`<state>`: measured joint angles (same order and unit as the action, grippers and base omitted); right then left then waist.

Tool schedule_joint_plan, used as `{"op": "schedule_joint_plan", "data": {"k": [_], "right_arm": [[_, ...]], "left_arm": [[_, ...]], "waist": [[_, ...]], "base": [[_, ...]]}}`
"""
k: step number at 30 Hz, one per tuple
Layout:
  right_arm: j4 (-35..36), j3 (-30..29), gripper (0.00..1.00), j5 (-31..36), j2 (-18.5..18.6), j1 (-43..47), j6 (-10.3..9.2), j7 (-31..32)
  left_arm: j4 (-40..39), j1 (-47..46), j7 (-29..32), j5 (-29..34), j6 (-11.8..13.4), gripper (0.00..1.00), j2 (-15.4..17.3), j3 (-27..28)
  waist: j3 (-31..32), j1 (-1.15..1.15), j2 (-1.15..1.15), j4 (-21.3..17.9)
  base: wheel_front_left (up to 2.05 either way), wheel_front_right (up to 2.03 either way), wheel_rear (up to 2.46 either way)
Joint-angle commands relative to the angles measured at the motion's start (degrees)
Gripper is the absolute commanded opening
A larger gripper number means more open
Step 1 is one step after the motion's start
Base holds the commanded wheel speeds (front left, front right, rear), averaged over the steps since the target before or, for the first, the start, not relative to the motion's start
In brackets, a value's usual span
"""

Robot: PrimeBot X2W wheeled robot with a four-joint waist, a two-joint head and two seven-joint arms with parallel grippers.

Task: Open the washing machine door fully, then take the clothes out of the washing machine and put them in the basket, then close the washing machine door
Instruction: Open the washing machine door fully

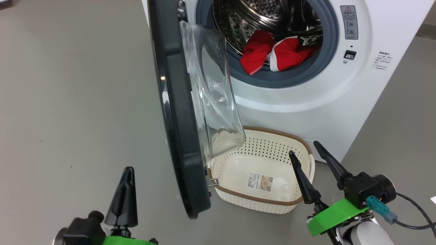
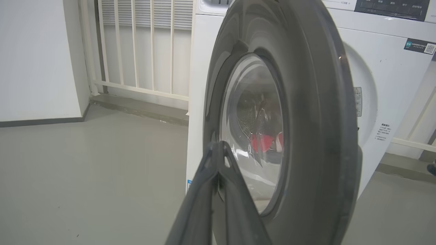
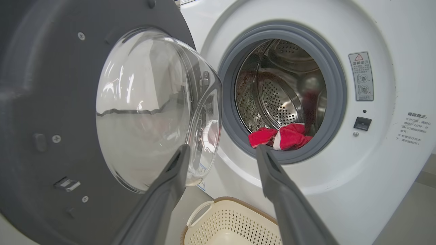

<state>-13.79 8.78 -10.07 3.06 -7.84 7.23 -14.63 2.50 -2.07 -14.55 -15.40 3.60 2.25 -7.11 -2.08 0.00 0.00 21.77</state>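
The white washing machine (image 1: 306,102) stands ahead with its black-rimmed door (image 1: 177,112) swung out about halfway, its glass bowl (image 3: 150,109) bulging toward the drum. Red clothes (image 1: 272,54) with white trim lie at the drum's front lip (image 3: 282,136). On the floor below the opening sits the cream basket (image 1: 262,170), with nothing in it but a paper label. My left gripper (image 1: 126,172) is shut on nothing, outside the door's outer face (image 2: 306,119). My right gripper (image 1: 306,149) hangs open above the basket's right end, pointing at the drum.
Grey floor spreads to the left of the door. A white railing (image 2: 143,51) and a wall (image 2: 37,58) stand behind the machine's left side. A cable (image 1: 415,217) trails from my right wrist.
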Motion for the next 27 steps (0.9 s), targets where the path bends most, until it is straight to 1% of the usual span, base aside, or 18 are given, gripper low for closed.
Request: {"op": "schedule_joint_plan", "data": {"k": [1,7,14,22,27], "right_arm": [[1.49,1.41,1.0,-0.06,-0.18,-1.16,0.25,-0.37],[1.48,1.42,1.0,-0.29,-0.18,-1.35,0.25,-0.37],[1.33,2.03,1.0,-0.87,-0.18,-1.77,0.25,-0.37],[1.44,2.24,1.0,-1.07,-0.18,-1.99,0.25,-0.37],[1.47,2.48,1.0,-1.3,-0.18,-2.12,0.25,-0.37]], "left_arm": [[-1.61,-0.97,-0.45,0.74,0.63,0.0,0.63,1.61],[-5.2,-2.36,-0.45,2.08,1.25,0.0,0.63,1.51],[-13.48,-4.88,-0.45,4.89,1.48,0.0,1.02,1.66],[-20.51,-7.66,0.28,7.2,1.29,0.0,1.37,-0.73],[-24.19,-8.86,1.95,7.91,0.64,0.0,1.29,-3.8]], "waist": [[-0.07,0.0,0.0,-0.11],[-0.18,0.0,0.0,-0.5],[-0.28,0.0,0.0,-1.19],[-0.44,0.0,0.0,-1.74],[-0.54,0.0,0.0,-2.34]], "base": [[0.0,0.0,0.0],[0.0,0.0,0.0],[0.0,0.0,0.0],[0.0,0.0,0.0],[0.0,0.0,0.0]]}}
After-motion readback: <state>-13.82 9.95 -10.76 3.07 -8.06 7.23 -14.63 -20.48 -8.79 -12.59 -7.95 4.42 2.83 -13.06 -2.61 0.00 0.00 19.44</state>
